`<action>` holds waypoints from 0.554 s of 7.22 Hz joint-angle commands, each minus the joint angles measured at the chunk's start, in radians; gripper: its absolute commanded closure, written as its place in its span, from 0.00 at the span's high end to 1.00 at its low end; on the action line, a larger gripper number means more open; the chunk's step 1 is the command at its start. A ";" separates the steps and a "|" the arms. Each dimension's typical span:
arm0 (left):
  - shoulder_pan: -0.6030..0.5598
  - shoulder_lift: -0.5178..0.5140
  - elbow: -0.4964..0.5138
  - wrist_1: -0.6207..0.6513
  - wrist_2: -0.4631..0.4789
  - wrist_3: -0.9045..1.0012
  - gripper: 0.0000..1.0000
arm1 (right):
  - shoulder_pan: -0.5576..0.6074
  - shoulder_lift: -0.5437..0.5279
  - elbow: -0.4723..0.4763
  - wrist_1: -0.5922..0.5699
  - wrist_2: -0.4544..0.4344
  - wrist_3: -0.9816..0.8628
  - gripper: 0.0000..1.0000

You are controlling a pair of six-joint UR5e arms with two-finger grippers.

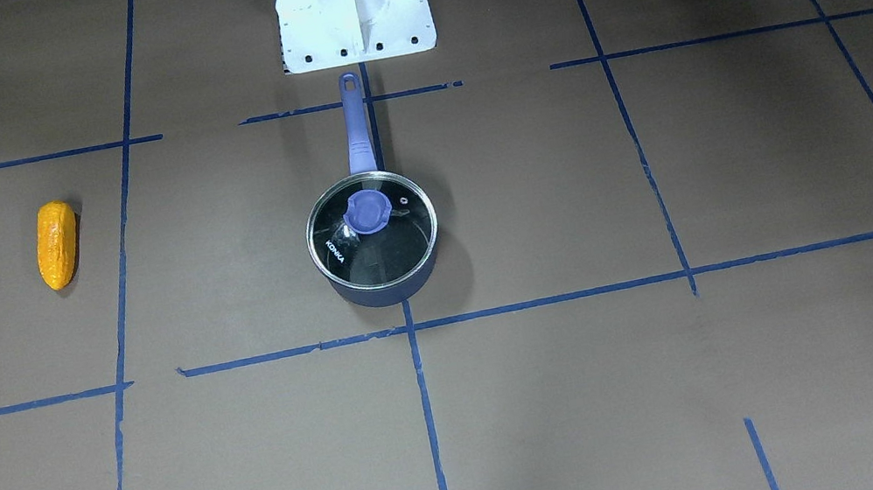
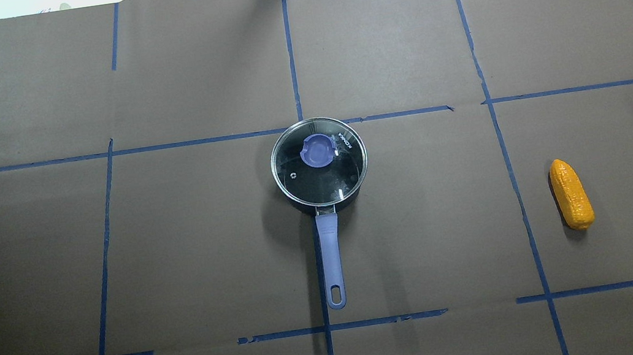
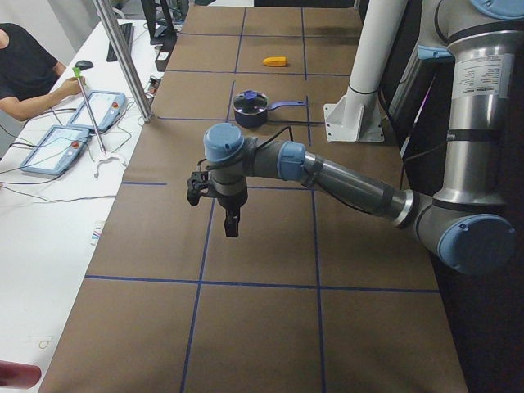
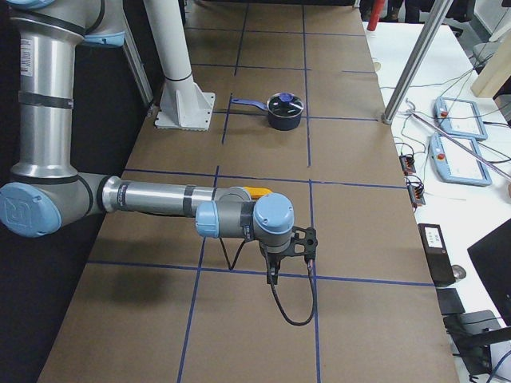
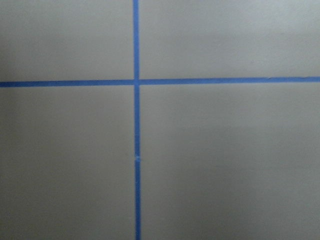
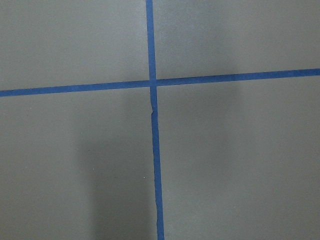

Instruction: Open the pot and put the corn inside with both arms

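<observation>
Pot and corn lie well apart from left end effector and right end effector; both are open.

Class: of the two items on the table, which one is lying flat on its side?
The orange corn. The pot stands upright with its lid on.

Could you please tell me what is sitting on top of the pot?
A glass lid with a blue knob covers the pot. Through the glass only dark interior shows; reflections hide parts of it.
</observation>
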 commanded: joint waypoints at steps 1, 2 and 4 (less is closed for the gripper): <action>0.157 -0.092 -0.083 0.010 0.000 -0.270 1.00 | -0.002 0.001 -0.009 0.027 -0.003 -0.003 1.00; 0.226 -0.154 -0.104 0.010 0.003 -0.390 1.00 | -0.002 0.001 -0.014 0.030 -0.003 -0.003 1.00; 0.381 -0.296 -0.111 0.013 0.049 -0.635 1.00 | -0.005 0.011 -0.012 0.029 -0.002 0.000 1.00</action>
